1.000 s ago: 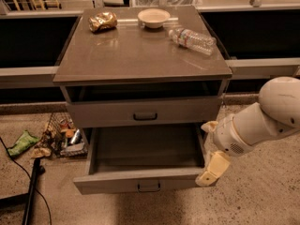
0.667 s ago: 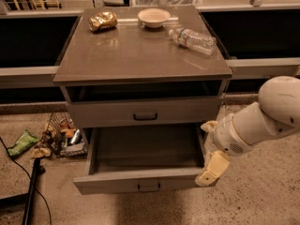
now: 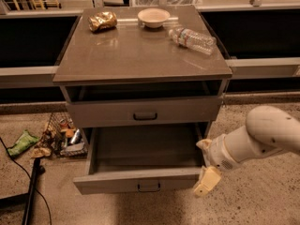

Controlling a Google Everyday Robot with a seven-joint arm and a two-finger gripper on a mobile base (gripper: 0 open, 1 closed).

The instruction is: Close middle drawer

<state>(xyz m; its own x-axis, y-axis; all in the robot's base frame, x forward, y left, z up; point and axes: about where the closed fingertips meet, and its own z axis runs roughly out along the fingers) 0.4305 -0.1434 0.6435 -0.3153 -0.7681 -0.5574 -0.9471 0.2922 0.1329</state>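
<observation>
tool (image 3: 206, 183) beside pulled-out middle drawer (image 3: 140, 180) right corner, open floor (image 3: 262, 203) around

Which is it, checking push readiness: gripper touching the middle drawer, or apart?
Cannot tell. Camera view: the gripper overlaps the right front corner of the middle drawer; no gap or contact shows.

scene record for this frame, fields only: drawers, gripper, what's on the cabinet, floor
middle drawer: pulled far out, nothing visible inside
upper drawer: closed, dark gap above its front
gripper: low, at the middle drawer's front right corner; contact unclear
cabinet top: snack bag, bowl, water bottle lying on its side
floor, left of cabinet: wire basket with litter
</observation>
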